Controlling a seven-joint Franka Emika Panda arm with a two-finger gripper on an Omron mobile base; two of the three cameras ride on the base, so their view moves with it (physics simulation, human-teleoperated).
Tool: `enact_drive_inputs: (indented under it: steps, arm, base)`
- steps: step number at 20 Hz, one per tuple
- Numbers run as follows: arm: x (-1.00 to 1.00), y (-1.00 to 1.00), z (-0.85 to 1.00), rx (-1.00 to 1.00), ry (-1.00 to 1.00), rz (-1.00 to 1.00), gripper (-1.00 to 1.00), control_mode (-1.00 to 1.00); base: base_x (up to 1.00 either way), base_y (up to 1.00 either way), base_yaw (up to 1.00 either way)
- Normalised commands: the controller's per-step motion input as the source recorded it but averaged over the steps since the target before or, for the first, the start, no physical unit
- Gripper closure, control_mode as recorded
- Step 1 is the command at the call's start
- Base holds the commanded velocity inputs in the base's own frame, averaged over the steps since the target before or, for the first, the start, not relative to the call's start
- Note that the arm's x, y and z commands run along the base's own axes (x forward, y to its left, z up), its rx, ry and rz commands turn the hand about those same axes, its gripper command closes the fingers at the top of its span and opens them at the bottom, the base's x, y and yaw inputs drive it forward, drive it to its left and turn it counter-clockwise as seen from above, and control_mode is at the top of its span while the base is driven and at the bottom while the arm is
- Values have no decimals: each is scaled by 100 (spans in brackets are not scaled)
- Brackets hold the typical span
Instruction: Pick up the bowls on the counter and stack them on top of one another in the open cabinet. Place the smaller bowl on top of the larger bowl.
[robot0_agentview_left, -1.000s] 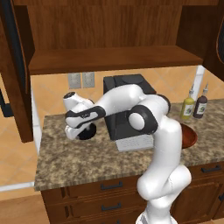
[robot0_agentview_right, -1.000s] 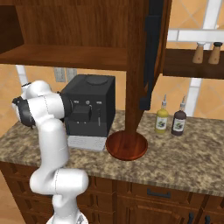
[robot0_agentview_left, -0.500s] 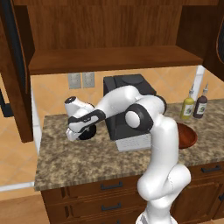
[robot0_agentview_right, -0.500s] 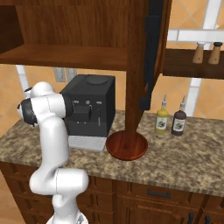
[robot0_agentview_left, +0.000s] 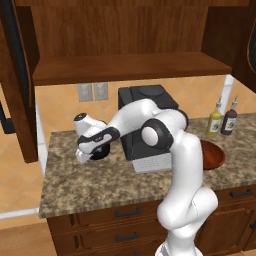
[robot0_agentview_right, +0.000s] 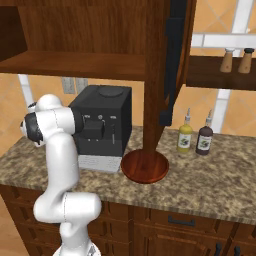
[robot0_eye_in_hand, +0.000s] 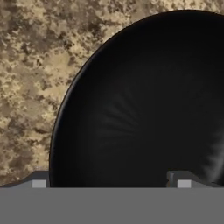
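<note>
The small, deep-sided, glossy black bowl (robot0_eye_in_hand: 144, 105) sits on the speckled brown-beige granite table (robot0_agentview_left: 100, 182), towards its left end, left of the black coffee machine (robot0_agentview_left: 145, 117). The end effector (robot0_eye_in_hand: 111, 181) hovers right over it, jaws spread wide and holding nothing; one finger looks to be outside the rim, the other over the hollow. The bowl looks rigid, light and slick, so pinching the wall at the rim seems the surest hold. The wide, shallow, reddish-brown wooden bowl (robot0_agentview_right: 145, 166) lies well apart, right of the machine.
</note>
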Motion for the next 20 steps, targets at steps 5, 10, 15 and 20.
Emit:
enact_drive_inputs:
  steps: [5, 10, 15, 20]
  arm:
    - [0, 9, -19, 0, 0, 0, -100, -100]
    - [0, 2, -1, 0, 0, 0, -100, -100]
    - [0, 0, 0, 0, 0, 0, 100, -100]
    - [0, 0, 0, 0, 0, 0, 100, -100]
  base:
    - [0, 0, 0]
    - [0, 0, 0]
    - [0, 0, 0]
    - [0, 0, 0]
